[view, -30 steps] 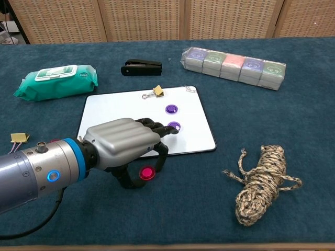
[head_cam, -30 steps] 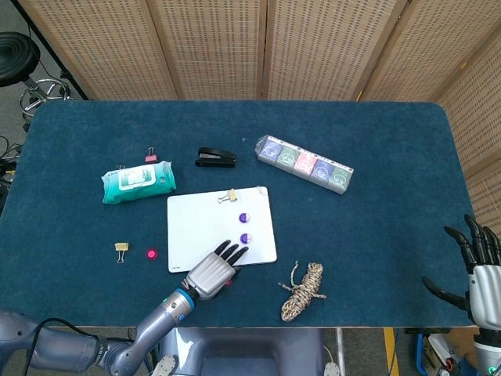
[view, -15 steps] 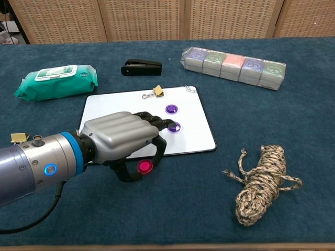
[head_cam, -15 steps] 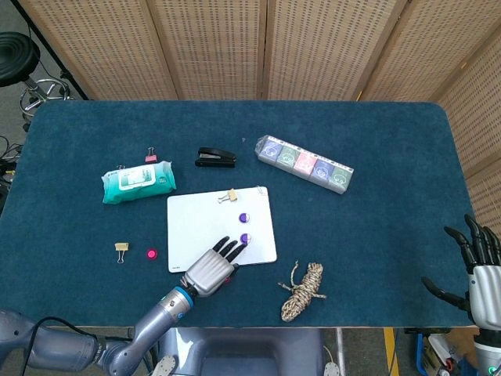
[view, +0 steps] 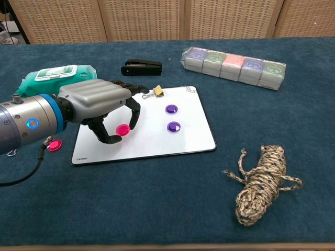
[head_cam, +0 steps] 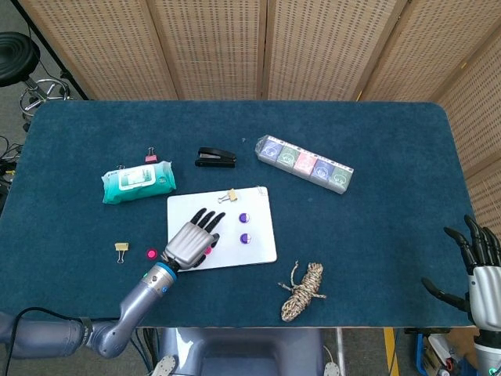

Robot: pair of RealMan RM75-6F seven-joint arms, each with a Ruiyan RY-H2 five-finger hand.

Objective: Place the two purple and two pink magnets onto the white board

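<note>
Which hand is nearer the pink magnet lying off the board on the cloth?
Left. The left hand hovers over the white board right beside that pink magnet; the right hand hangs over the table's far right end.

Left hand (view: 99, 107) curled, right hand (head_cam: 479, 266) splayed

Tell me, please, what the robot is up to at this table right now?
It is putting magnets on the white board. Two purple magnets already lie on the board. The left hand is over the board's left part, pinching a pink magnet just above the surface. The other pink magnet lies on the table left of the board. The right hand waits, open, at the table's far right edge.
</note>
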